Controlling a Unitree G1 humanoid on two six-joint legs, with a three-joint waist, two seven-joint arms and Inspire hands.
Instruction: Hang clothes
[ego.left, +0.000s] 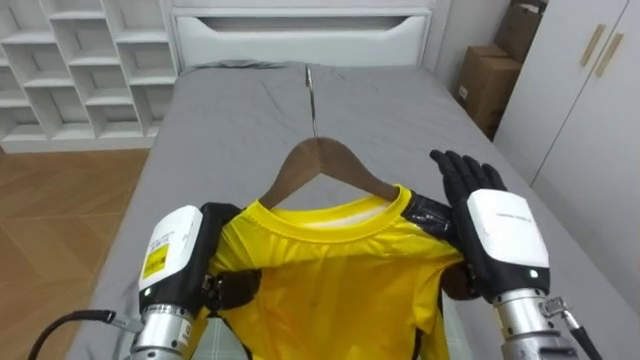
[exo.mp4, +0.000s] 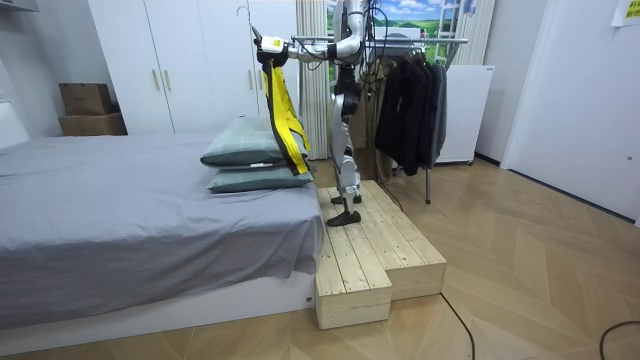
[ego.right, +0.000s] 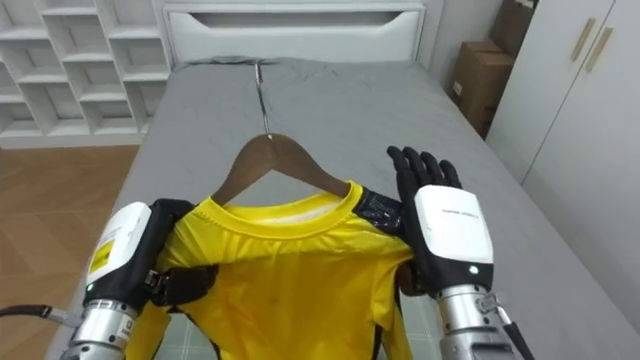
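A yellow shirt (ego.left: 330, 280) with black shoulder patches hangs on a wooden hanger (ego.left: 325, 160) whose metal hook (ego.left: 311, 95) points up. I hold it in front of me above the grey bed (ego.left: 230, 110). My left hand (ego.left: 175, 250) is at the shirt's left shoulder, fingers curled into the cloth. My right hand (ego.left: 500, 235) lies against the right shoulder with its fingers straight and pointing up. In the room view I stand on a wooden platform (exo.mp4: 370, 250) beside the bed, with the shirt (exo.mp4: 283, 115) held at chest height.
A clothes rack (exo.mp4: 420, 42) with dark garments (exo.mp4: 410, 100) stands right behind me. Two grey pillows (exo.mp4: 245, 155) lie on the bed near the platform. White shelves (ego.left: 70, 60), cardboard boxes (ego.left: 490, 80) and a wardrobe (ego.left: 590, 100) line the walls.
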